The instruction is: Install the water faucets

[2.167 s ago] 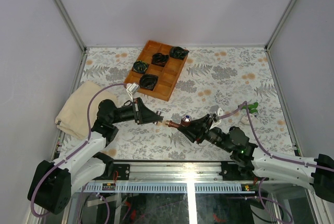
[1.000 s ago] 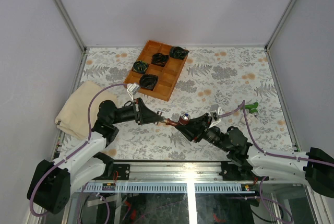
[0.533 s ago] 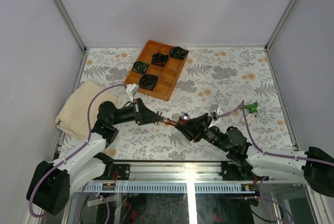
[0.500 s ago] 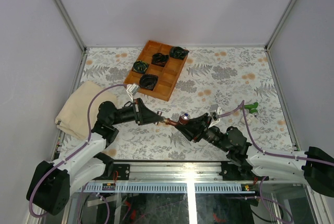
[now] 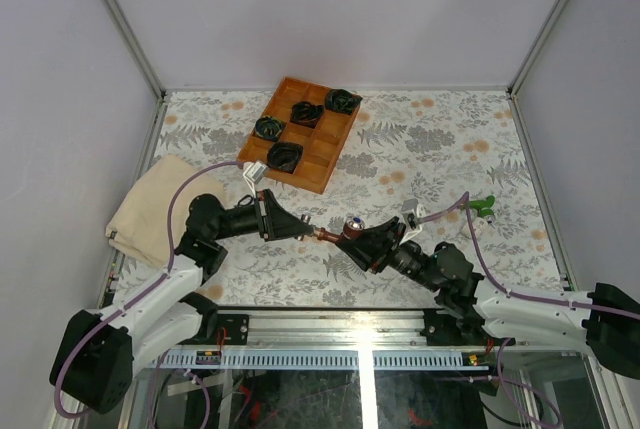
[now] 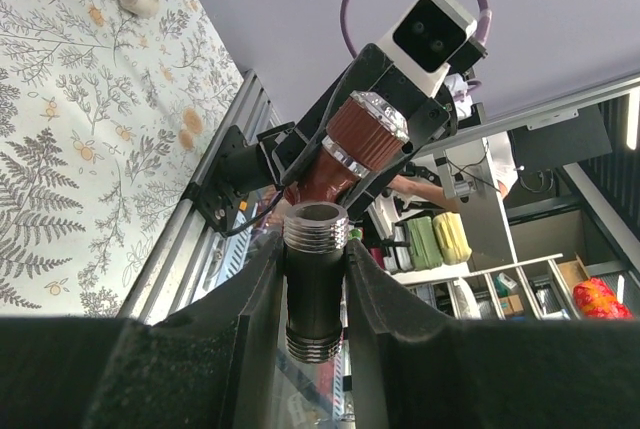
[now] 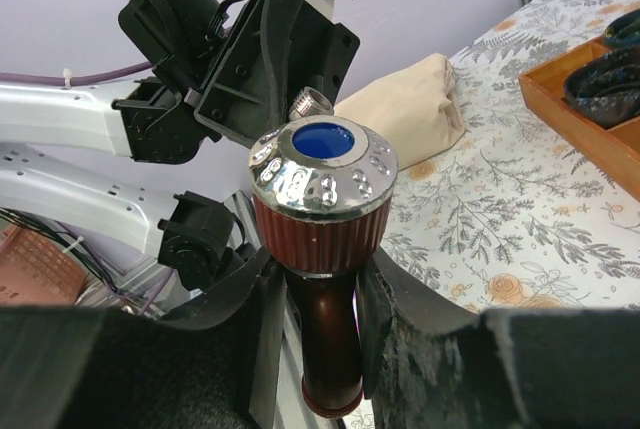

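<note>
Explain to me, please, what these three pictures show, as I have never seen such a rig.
Two robot arms are bolted at the near edge of a table. One picture looks down from above; the other two come from cameras on each wrist, looking along the jaws. The jaws of the left arm pinch a dark pipe piece with silvery threaded ends; those of the right arm pinch a red-brown faucet with a blue-capped chrome knob, its end facing the pipe piece. On the table lie a wooden tray of black-and-green coils, a beige cloth and a green faucet.
</note>
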You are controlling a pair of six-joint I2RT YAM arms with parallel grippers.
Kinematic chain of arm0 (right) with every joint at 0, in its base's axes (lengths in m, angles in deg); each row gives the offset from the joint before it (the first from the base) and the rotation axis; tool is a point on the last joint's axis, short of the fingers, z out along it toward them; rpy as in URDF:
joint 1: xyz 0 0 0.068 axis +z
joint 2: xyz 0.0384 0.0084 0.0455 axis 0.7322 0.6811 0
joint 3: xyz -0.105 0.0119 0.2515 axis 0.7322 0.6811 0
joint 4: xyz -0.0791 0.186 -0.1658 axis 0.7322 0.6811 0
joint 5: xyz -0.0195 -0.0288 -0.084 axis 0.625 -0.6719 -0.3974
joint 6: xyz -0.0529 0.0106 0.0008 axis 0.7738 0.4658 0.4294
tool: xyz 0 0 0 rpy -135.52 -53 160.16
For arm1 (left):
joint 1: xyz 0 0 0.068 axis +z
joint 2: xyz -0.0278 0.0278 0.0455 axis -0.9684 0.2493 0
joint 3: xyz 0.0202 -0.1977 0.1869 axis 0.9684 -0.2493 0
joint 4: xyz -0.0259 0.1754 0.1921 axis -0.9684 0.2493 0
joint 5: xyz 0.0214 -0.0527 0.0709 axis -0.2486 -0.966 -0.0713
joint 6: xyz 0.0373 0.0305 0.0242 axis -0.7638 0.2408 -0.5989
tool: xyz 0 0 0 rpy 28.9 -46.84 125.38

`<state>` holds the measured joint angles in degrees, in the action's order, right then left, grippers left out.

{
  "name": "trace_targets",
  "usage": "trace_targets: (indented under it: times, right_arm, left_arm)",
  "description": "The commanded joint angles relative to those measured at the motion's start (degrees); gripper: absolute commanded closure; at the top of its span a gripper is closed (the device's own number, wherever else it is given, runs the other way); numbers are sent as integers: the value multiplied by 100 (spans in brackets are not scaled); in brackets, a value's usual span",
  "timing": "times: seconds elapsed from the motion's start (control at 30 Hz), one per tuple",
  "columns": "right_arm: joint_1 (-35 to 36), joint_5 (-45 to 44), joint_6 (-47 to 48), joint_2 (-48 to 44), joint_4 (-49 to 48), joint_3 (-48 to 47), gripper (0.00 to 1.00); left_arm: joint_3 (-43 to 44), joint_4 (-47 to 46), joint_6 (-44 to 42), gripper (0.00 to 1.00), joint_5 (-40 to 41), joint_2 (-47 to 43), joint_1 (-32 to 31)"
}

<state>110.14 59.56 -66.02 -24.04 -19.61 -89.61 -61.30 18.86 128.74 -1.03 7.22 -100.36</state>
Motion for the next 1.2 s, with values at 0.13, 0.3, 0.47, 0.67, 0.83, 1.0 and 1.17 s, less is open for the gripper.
trace_targets:
  times: [0.13,0.3,0.47,0.67,0.83,1.0,1.17]
  right_arm:
    - [45,-172,-741,166,-303,-343,100]
    - [41,-212,-1294,465,-709,-345,100]
    - [42,-450,-1946,504,-581,-375,100]
    - [40,-516,-2622,640,-980,-278,100]
    - [44,-645,-3134,863,-1350,-192,100]
    - [41,-598,-3551,1164,-1886,-180,100]
    - [41,-502,-3549,1272,-2013,-222,100]
  left_arm:
    - [166,-149,-318,100,-88,-115,-84]
    - [154,-263,-393,100,-121,-141,-104]
    - [140,-229,-652,100,-120,-256,-117]
    - [154,-344,-881,100,-86,-304,-113]
    - [85,-441,-1092,100,157,-466,-126]
    - [-309,-1480,-752,100,405,-821,-121]
    - [-232,-1420,-480,100,133,-887,-128]
